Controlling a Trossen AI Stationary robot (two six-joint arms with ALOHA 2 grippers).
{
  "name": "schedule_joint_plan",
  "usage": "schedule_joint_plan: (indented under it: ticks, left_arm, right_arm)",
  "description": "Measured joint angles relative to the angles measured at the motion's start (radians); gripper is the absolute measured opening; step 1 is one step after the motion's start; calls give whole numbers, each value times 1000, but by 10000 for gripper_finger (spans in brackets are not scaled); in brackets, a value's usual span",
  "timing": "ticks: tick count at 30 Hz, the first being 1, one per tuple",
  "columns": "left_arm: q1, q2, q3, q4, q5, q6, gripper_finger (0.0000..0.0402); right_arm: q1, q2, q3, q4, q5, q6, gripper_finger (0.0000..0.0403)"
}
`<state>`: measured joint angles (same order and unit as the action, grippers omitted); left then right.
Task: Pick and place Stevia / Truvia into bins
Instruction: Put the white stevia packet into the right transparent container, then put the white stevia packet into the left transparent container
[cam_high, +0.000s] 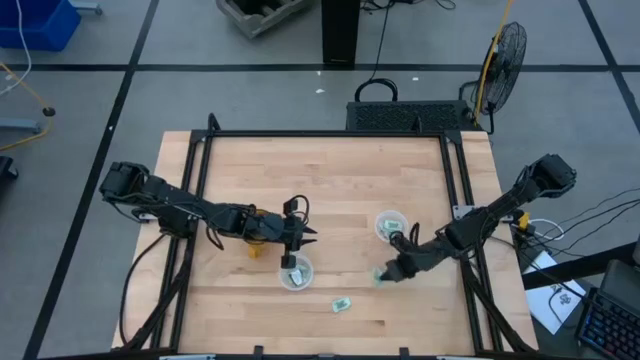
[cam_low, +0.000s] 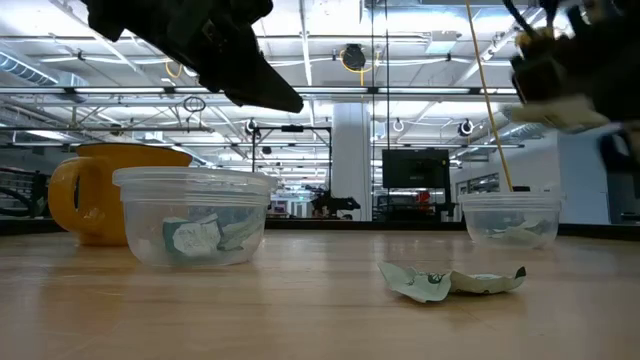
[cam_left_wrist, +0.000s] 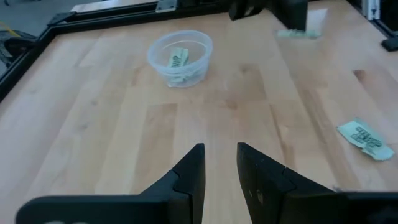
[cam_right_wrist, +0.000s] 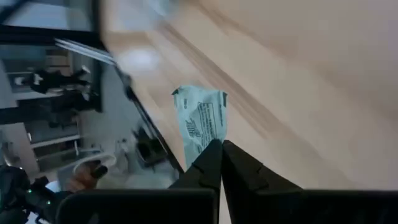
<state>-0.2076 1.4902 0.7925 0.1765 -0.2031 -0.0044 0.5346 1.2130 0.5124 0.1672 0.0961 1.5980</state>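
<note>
Right of centre in the high view, the right gripper (cam_high: 384, 274) hangs just above the wooden table (cam_high: 330, 180), its fingers pinched on one green-and-white sachet (cam_right_wrist: 200, 120); the right wrist view shows the packet standing up from the closed tips, clear of the wood. Just above it in that frame sits the right bin (cam_high: 390, 224), a clear cup with at least one sachet already lying in it, as the left wrist view confirms (cam_left_wrist: 179, 60). Lower centre, the left bin (cam_high: 296, 273) also holds crumpled packets, seen through its wall in the low view (cam_low: 195, 238). The left gripper (cam_high: 308, 240) hovers just up and right of that cup with nothing between its fingers, which stand slightly apart in its own wrist view (cam_left_wrist: 219, 171). An amber mug (cam_high: 258, 246) stands beside the left bin, under the left arm, and takes no part. One loose sachet (cam_high: 342, 304) lies flat on the wood between the two cups, toward the bottom edge. By my reading the job is mostly done: both bins are stocked, one packet is in hand and needs carrying to a cup, and the loose one appears to be the last left.
</note>
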Motion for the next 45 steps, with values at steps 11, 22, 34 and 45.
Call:
schedule_joint_plan:
  ticks: [11,22,34,45]
  left_arm:
    - [35,0,0,9,1,0,99]
    - [45,0,0,8,1,-1,99]
    - [45,0,0,9,3,-13,99]
    - [45,0,0,17,23,-60,99]
  right_arm:
    - [-171,-47,248,-671,169,-416,0]
    - [-255,-40,344,-1023,242,-488,0]
    - [-296,-33,196,-984,216,-450,1]
    - [-341,-32,181,-844,216,-642,61]
